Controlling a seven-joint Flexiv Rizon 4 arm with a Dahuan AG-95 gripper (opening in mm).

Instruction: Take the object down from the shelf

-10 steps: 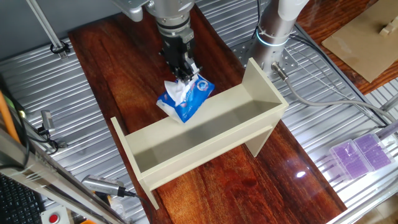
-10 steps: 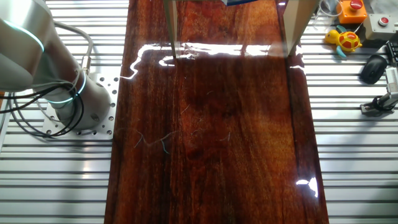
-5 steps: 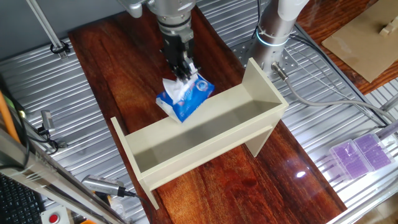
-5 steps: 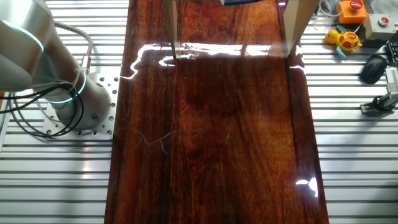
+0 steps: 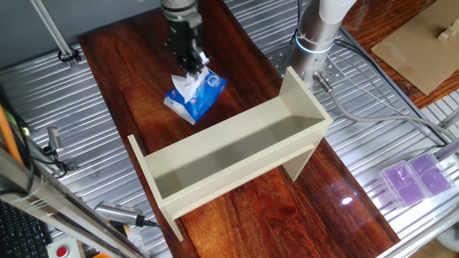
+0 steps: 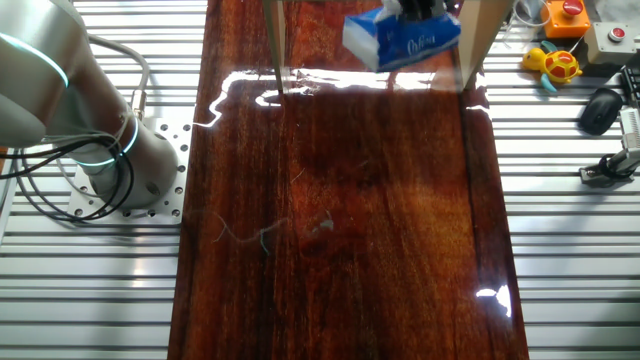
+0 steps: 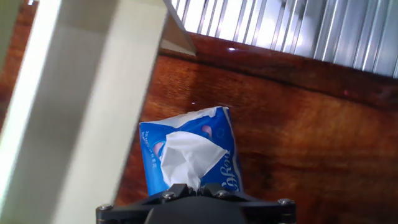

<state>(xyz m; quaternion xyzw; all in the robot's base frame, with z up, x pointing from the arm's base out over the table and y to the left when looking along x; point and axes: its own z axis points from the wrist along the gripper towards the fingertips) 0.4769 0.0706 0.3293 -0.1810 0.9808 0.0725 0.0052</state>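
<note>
The blue tissue pack hangs from my gripper, which is shut on the white tissue sticking out of its top. The pack is off the beige shelf, over the wooden table on the far side of the shelf and apart from it. In the other fixed view the pack shows between the shelf's two legs, with the gripper just above it. In the hand view the pack hangs below my gripper, and the shelf fills the left side.
The robot base stands beside the shelf's right end and also shows in the other fixed view. A purple box lies at the right. A yellow toy and a red button sit off the table board.
My gripper has carried the tissue pack away from the shelf's edge, up and to the left in one fixed view. In the other fixed view the pack has come down into sight.
</note>
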